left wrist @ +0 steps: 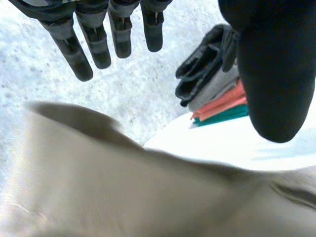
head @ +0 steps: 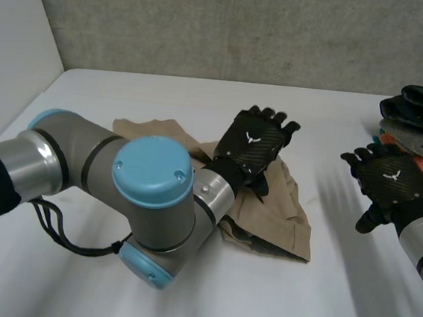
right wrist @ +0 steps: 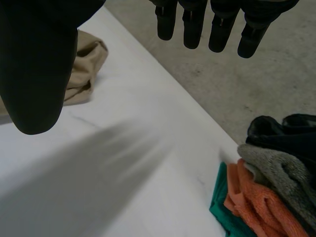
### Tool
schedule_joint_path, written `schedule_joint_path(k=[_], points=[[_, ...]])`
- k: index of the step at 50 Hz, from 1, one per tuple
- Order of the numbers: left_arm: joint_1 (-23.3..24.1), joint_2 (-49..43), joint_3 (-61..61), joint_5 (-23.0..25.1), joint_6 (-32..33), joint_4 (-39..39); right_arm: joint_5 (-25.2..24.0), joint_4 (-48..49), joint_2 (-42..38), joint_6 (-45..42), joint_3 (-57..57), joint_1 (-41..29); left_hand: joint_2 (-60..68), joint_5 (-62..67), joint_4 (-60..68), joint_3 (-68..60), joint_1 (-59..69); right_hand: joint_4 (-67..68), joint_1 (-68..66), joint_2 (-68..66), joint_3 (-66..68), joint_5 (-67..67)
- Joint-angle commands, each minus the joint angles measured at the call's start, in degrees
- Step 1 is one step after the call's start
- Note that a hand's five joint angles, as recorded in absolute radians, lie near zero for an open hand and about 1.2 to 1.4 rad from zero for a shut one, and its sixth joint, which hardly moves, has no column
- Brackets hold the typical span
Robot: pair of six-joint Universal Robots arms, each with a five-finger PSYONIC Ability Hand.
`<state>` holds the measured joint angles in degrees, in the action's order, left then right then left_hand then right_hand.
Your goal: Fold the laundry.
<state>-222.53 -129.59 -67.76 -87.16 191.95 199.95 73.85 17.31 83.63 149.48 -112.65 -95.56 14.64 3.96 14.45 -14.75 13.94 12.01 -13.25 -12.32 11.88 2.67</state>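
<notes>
While the tan garment (head: 281, 218) lies crumpled near the middle of the white table (head: 182, 305), partly covered by the left arm, the left hand (head: 254, 144) is held over it with fingers straight and relaxed, and nothing is grasped by it; in the left wrist view its fingers (left wrist: 101, 47) are seen above the rumpled fabric (left wrist: 123, 192), and whether the palm touches the cloth cannot be told. The right hand (head: 389, 179) is likewise released, fingers extended (right wrist: 192, 24), and is poised over bare table between the garment and a stack of folded clothes (head: 420, 134) at the table's right edge, where dark, grey, orange and teal pieces are piled. The garment is judged to be light, soft and limp, of a woven cloth somewhat thicker than jersey, so that a crease would probably be kept once pressed, while no shape would be held if it were lifted by the middle. It is not fragile, but it may well slide on the smooth tabletop when pushed. A hold is best taken by pinching an edge or a free corner, such as the one nearest the right hand, where hems give firmer purchase; the bunched middle is better pinned flat than gripped, so that the layers can be drawn out before any fold is made
</notes>
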Motion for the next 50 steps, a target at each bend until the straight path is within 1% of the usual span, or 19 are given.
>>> schedule_joint_path(k=[1, 6, 9, 10, 13, 14, 17, 21, 22, 28, 31, 32, 33, 34, 36, 37, 40, 44, 50], points=[[-2.73, 11.8, -5.97, 0.58, 0.53, -0.09, 0.07, -2.1, 4.17, 3.36, 0.76, 0.47, -1.91, -1.22, -1.71, 2.01, -1.2, -2.01, 3.25, 2.32, -1.88, -2.67], [-9.57, 20.33, -11.6, 1.55, 1.14, 0.08, -0.11, -13.67, 5.14, 5.55, 3.74, -1.37, -1.4, -0.71, -1.21, 1.5, -0.7, -2.01, 3.25, 2.32, -1.88, -2.67], [-16.08, 21.75, -14.15, 5.23, 2.37, -0.18, -0.54, -18.27, 5.06, 8.45, 4.71, -4.01, -1.07, -0.38, -0.87, 1.17, -0.36, -2.01, 3.25, 2.32, -1.88, -2.67], [-20.09, 21.31, -14.94, 8.29, 3.77, -0.7, -0.98, -19.85, 5.32, 11.16, 4.98, -5.84, -0.4, 0.29, -0.2, 0.5, 0.31, -2.01, 3.25, 2.32, -1.88, -2.67], [-25.3, 19.73, -15.3, 12.52, 6.67, -1.49, -0.72, -19.69, 4.62, 14.78, 5.07, -8.58, -0.39, 0.3, -0.2, 0.49, 0.31, -2.01, 3.25, 2.32, -1.88, -2.67], [-28.54, 17.46, -15.12, 14.97, 9.12, -2.28, -0.37, -19.17, 4.18, 16.53, 5.07, -10.59, -0.23, 0.46, -0.03, 0.33, 0.48, -2.01, 3.25, 2.32, -1.88, -2.67], [-33.04, 12.97, -14.25, 17.45, 13.87, -4.21, -0.2, -17.23, 2.51, 18.39, 4.98, -14.46, -0.06, 0.63, 0.14, 0.16, 0.65, -2.01, 3.25, 2.32, -1.88, -2.67], [-38.84, 6.29, -11.88, 20.01, 23.97, -7.82, 3.05, -10.3, -3.46, 18.84, 5.15, -21.32, -0.22, 0.46, -0.03, 0.33, 0.48, -2.01, 3.25, 2.32, -1.88, -2.67], [-39.9, 3.84, -10.56, 20.36, 27.82, -9.13, 5.75, -7.24, -5.56, 18.75, 5.33, -23.59, -0.39, 0.3, -0.19, 0.49, 0.31, -2.01, 3.25, 2.32, -1.88, -2.67], [-40.61, -4.26, -6.34, 20.45, 37.26, -11.25, 14.74, 1.84, -13.13, 16.82, 7.87, -28.45, 0.61, 1.3, 0.81, -0.51, 1.31, -1.27, 2.52, 1.59, -1.15, -1.94], [-40.0, -5.5, -5.54, 20.54, 38.41, -11.08, 17.64, 3.43, -16.82, 14.62, 8.93, -29.07, 10.0, 10.69, 10.2, -9.9, 10.71, 18.53, -17.29, -18.22, 18.66, 17.87], [-39.65, -5.5, -5.45, 20.54, 38.24, -11.08, 17.99, 3.51, -17.44, 14.36, 9.2, -28.98, 15.37, 16.05, 15.56, -15.26, 16.07, 25.59, -24.35, -25.28, 25.72, 24.93], [-39.12, -5.5, -5.45, 20.54, 37.97, -10.99, 18.43, 3.6, -17.53, 13.57, 9.46, -28.8, 23.08, 23.77, 23.28, -22.98, 23.78, 40.15, -38.91, -39.83, 40.27, 39.49], [-37.81, -5.5, -5.45, 20.62, 37.45, -10.9, 18.52, 3.78, -17.53, 13.3, 9.46, -28.63, 42.81, 43.5, 43.0, -42.71, 43.51, 47.29, -46.04, -46.97, 47.41, 46.63], [-36.4, -5.41, -5.37, 20.54, 37.0, -10.64, 18.61, 4.48, -17.36, 13.04, 9.46, -28.45, 63.43, 64.11, 63.62, -63.33, 64.13, 60.08, -58.84, -59.77, 60.21, 59.42], [-35.61, -5.06, -5.45, 20.54, 36.92, -10.46, 18.79, 5.53, -16.57, 12.95, 9.46, -28.28, 65.34, 66.03, 65.53, -65.24, 66.04, 67.91, -66.67, -67.6, 68.04, 67.25], [-33.85, -3.14, -6.59, 19.83, 36.57, -10.29, 18.7, 6.41, -12.8, 12.07, 10.07, -27.92, 65.36, 66.04, 65.55, -65.25, 66.06, 67.99, -66.75, -67.68, 68.12, 67.33], [-33.05, 5.3, -11.51, 19.57, 33.23, -11.08, 17.91, 6.59, -9.01, 6.72, 14.46, -25.56, 65.36, 66.04, 65.55, -65.25, 66.06, 67.99, -66.75, -67.68, 68.12, 67.33], [-28.67, 16.2, -20.56, 19.57, 22.08, -10.73, 17.82, 6.33, -18.84, -2.33, 30.0, -21.68, 65.36, 66.04, 65.55, -65.25, 66.06, 67.99, -66.75, -67.68, 68.12, 67.33]])
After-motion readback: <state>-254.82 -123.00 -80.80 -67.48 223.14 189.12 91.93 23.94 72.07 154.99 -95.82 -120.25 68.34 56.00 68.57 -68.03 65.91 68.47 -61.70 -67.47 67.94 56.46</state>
